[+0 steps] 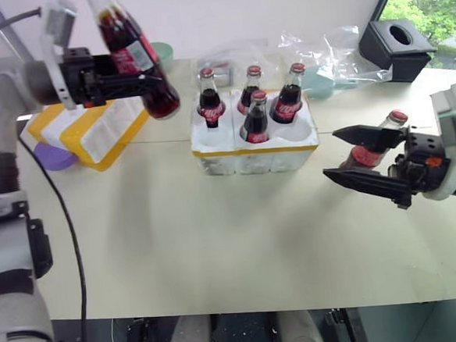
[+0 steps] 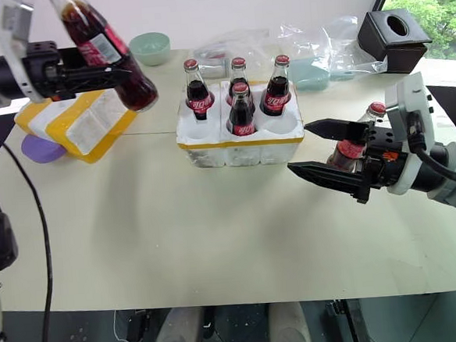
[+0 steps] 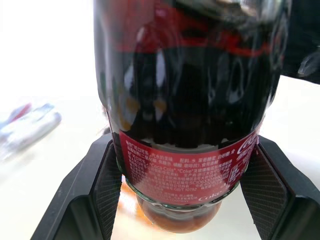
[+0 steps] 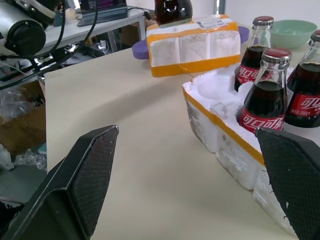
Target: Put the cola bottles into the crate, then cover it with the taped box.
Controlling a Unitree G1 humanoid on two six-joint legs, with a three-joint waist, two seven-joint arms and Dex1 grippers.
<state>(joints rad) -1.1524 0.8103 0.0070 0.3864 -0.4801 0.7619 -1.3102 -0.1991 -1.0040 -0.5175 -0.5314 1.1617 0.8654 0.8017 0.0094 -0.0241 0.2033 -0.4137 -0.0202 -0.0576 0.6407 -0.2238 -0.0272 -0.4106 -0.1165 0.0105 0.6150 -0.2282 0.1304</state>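
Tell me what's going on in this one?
The left gripper holds a cola bottle tilted in the air above the taped box. Four bottles already stand in the crate. The right gripper hangs open beside the last bottle on the table.

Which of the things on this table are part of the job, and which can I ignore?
Part of the job:
- cola bottle held in the left gripper
- four bottles standing in the crate
- last bottle on the table, behind the open right gripper
- taped box

Lying about:
- green bowl
- black box
- plastic bags
- purple disc
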